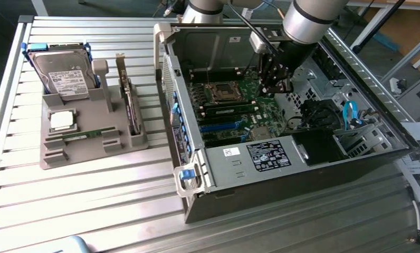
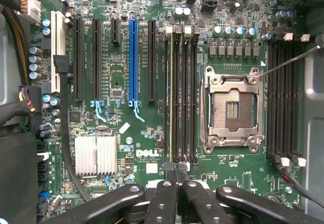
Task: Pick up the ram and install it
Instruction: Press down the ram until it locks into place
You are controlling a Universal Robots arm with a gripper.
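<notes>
Hovering with fingers [image 2: 163, 198] pinched shut, seemingly empty, just over one end of the ram [image 2: 170, 97] standing in its slot mid-frame in the exterior view, and possibly risking, by pressing off-centre, tilting it, leaving a latch unclosed or flexing the board [image 2: 152, 128].

arm lowered, gripper [image 2: 175, 176] fingers [image 2: 164, 193] closed

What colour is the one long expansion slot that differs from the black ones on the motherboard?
Blue; the expansion slot shows best in the wrist view.
</notes>
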